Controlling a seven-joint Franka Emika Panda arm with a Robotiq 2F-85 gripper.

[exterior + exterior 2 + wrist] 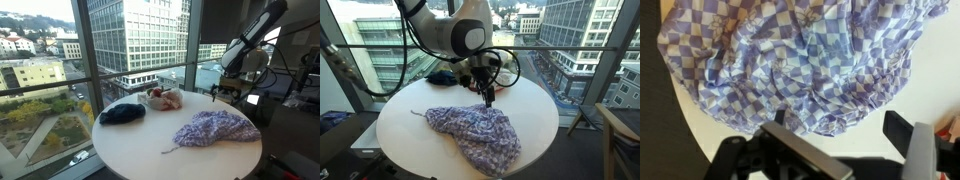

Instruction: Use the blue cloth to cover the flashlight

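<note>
Blue-and-white checked cloth, crumpled, lies just ahead of the pincer, its heap spreading widest across the line of the jaws, which stand released with nothing between them. No flashlight shows; perhaps the cloth hides it. The round white bench carries one checked cloth, one dark navy bundle and one red-and-white object.

White round table, navy bundle

High-rise office: round white table, floor-to-ceiling windows, city view.
</note>
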